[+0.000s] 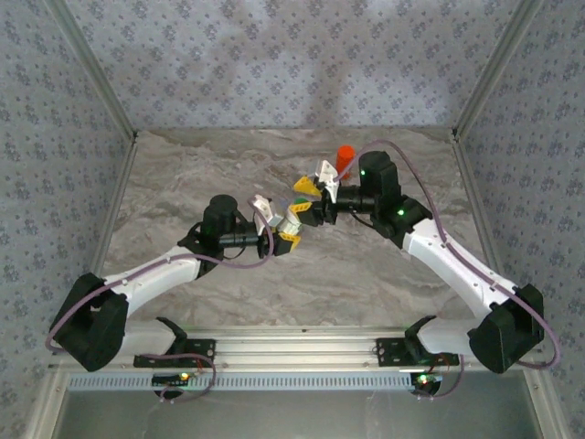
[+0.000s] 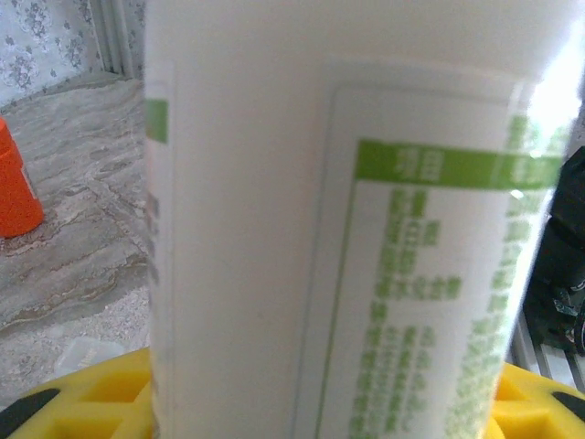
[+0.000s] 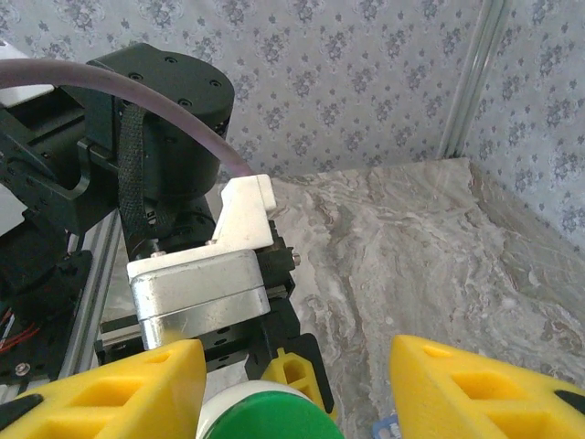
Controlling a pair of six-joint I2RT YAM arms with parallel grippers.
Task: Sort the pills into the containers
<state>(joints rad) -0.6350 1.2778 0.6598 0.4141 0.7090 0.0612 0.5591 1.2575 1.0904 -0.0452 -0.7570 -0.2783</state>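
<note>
Glimpse of what may be the pill box (image 3: 388,426): a small bluish translucent corner low down, just beside the inner edge of the right gripper's (image 3: 297,375) right-hand yellow finger (image 3: 430,366). Seemingly on the table below it, with too little showing to tell compartments or contents.

Between that gripper's fingers, nearer its camera: the green cap (image 3: 265,419) of a white bottle (image 2: 274,229). Close against the left-hand finger, with a clear gap of table before the right-hand one. Jaws apart, straddling the cap, not clamped on it.

Clamped on the white bottle's body: the left gripper (image 1: 279,222), its yellow fingers (image 2: 101,389) on either side of the bottle at the bottom of its wrist view. Green-printed label turned toward that camera, too blurred to read. Bottle tilted, cap end toward the right gripper, the two grippers meeting tip to tip over the middle of the marble-patterned table (image 1: 210,174). Not possible to tell whether the bottle's base is clear of the tabletop.

Straight ahead of the right gripper: the left arm's wrist (image 3: 155,101), with black housing, silver block, white finger mount and a grey-purple cable (image 3: 110,78) arching over it.

Just behind the right gripper's wrist, on its far side: an orange bottle (image 1: 345,157) standing on the table. The same bottle off to the left of the left gripper, well apart from it. Flower-patterned walls (image 1: 274,55) beyond both.
</note>
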